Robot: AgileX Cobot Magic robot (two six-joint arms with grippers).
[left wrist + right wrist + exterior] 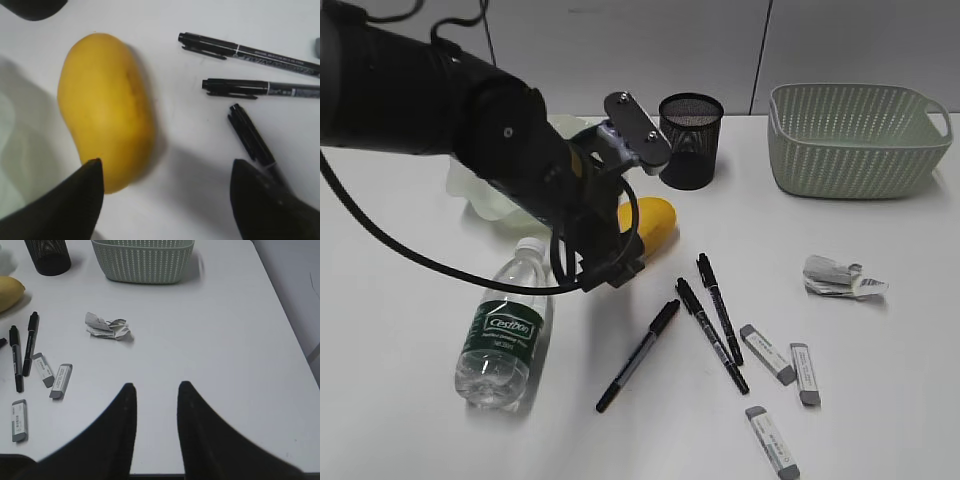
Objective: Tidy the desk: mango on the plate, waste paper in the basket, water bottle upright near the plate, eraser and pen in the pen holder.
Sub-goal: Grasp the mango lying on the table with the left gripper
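Observation:
The yellow mango (pixel 656 222) lies on the white desk (pixel 880 400). My left gripper (pixel 617 268) is open just above it. In the left wrist view its jaws (pixel 165 167) are wide apart, the left finger beside the end of the mango (pixel 105 105), nothing held. The pale green plate (pixel 470 188) is mostly hidden behind the left arm. The water bottle (pixel 505 335) lies on its side. Three black pens (pixel 710 333) and three erasers (pixel 767 353) lie at the front. The waste paper (pixel 840 277) lies right of them. My right gripper (pixel 156 386) is open and empty.
The black mesh pen holder (pixel 690 140) stands behind the mango. The sage green basket (pixel 855 140) stands at the back right. In the right wrist view the waste paper (pixel 107 327) lies in front of the basket (pixel 142 260), and the desk's right edge is near.

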